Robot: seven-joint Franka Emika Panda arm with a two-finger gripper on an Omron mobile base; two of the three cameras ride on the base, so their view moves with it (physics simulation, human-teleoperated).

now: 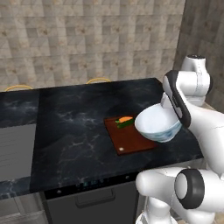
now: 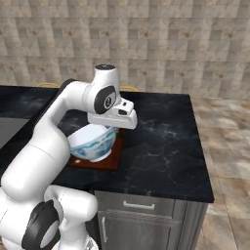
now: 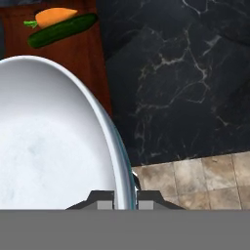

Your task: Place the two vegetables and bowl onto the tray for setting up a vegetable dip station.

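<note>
My gripper [image 3: 126,197] is shut on the rim of the white bowl [image 3: 49,146], which has a bluish pattern outside. The bowl [image 1: 158,126] hangs tilted over the right side of the reddish-brown tray [image 1: 129,142]; I cannot tell if it touches the wood. At the tray's far end lie the orange carrot [image 1: 126,118] and, against it, the dark green cucumber [image 1: 124,124]. From the hand, the carrot [image 3: 56,16] and cucumber [image 3: 61,30] sit side by side on the tray [image 3: 83,53], beyond the bowl. In the right base view the hand [image 2: 114,117] is above the bowl [image 2: 93,142].
The tray lies on a black marble counter [image 1: 78,127] near its front right corner. A grey recessed panel [image 1: 15,151] sits at the left. Two yellowish chair backs [image 1: 98,80] show past the far edge. Tiled floor [image 2: 224,146] lies right of the counter.
</note>
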